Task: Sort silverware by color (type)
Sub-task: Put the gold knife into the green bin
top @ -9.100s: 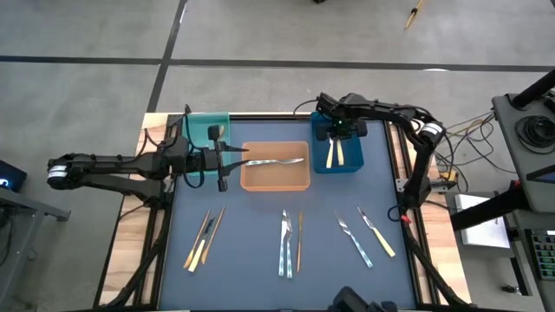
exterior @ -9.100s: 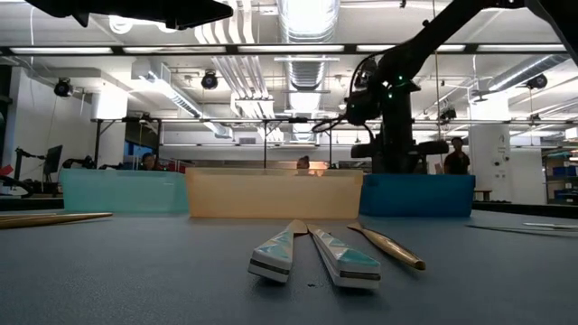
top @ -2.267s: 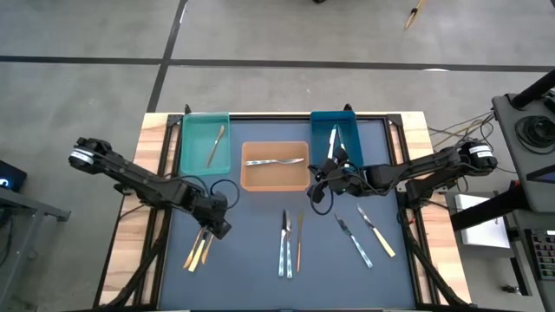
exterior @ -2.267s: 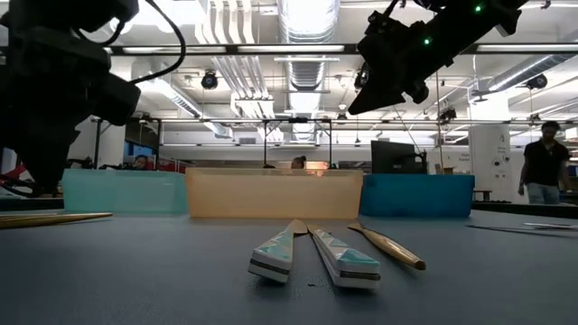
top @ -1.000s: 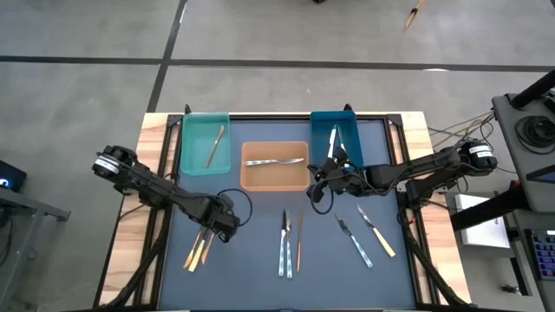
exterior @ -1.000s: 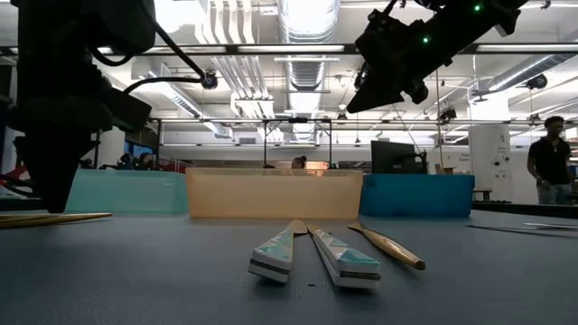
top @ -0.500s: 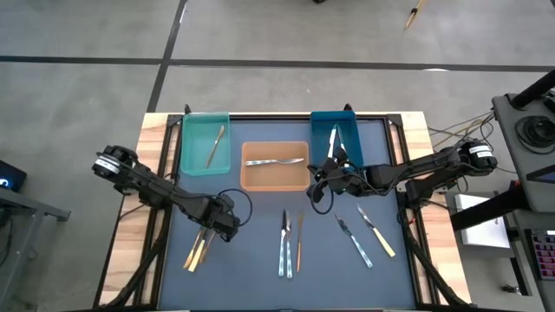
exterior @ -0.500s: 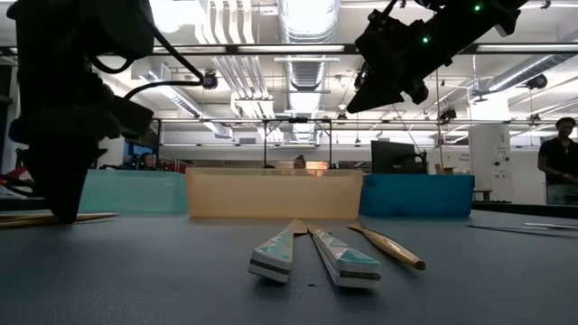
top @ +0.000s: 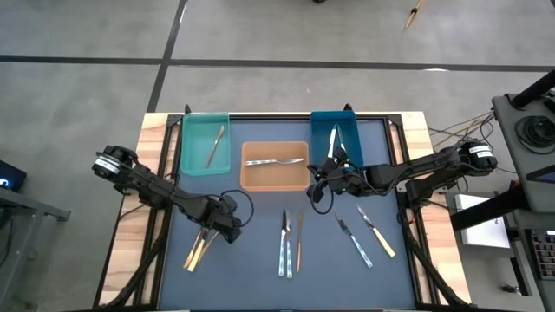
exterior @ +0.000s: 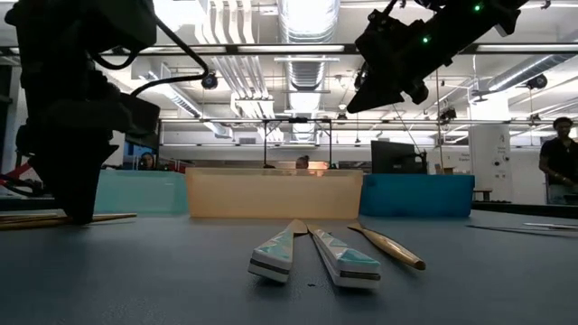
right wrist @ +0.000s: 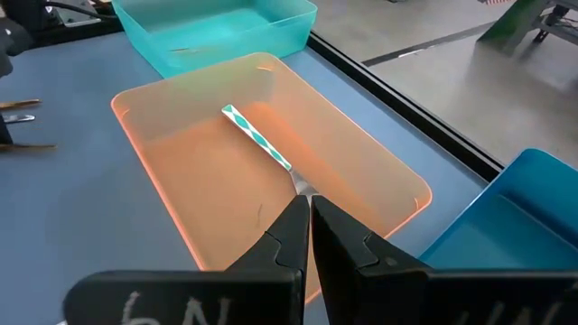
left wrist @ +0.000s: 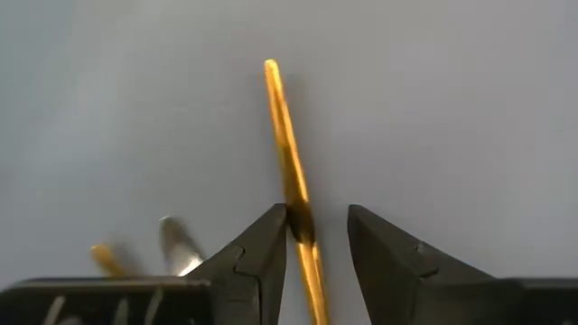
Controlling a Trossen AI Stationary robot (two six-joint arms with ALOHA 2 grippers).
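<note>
My left gripper (top: 229,230) stands low over the table's left part, fingers open and pointing down, one on either side of a slim gold piece (left wrist: 282,126) that lies flat on the blue mat. In the low view, my left gripper (exterior: 77,215) reaches down to the mat. More gold pieces (top: 198,250) lie beside it. My right gripper (top: 317,194) hangs shut and empty above the mat, between the orange bin (top: 251,180) and the blue bin (top: 317,139). Patterned silver pieces (top: 284,244) and a gold one (top: 299,244) lie mid-table. My left gripper comes from above with its open fingers across the gold piece's slim shaft (left wrist: 294,203). One finger (left wrist: 267,236) stands right against the shaft, and I cannot tell whether it touches. The other finger stands apart. The piece lies flat on the mat.
The teal bin (top: 189,165) at the far left holds a gold piece. The orange bin holds a silver fork (right wrist: 262,144). The blue bin holds pieces with pale yellow handles (top: 334,139). A fork (top: 354,239) and a yellow-handled piece (top: 376,232) lie at the right. A person stands in the room behind (exterior: 558,153).
My left gripper has come down to the mat and moved a little toward the table's near edge, ending with a finger on either side of the gold piece. My right gripper has risen and moved away from the blue bin.
</note>
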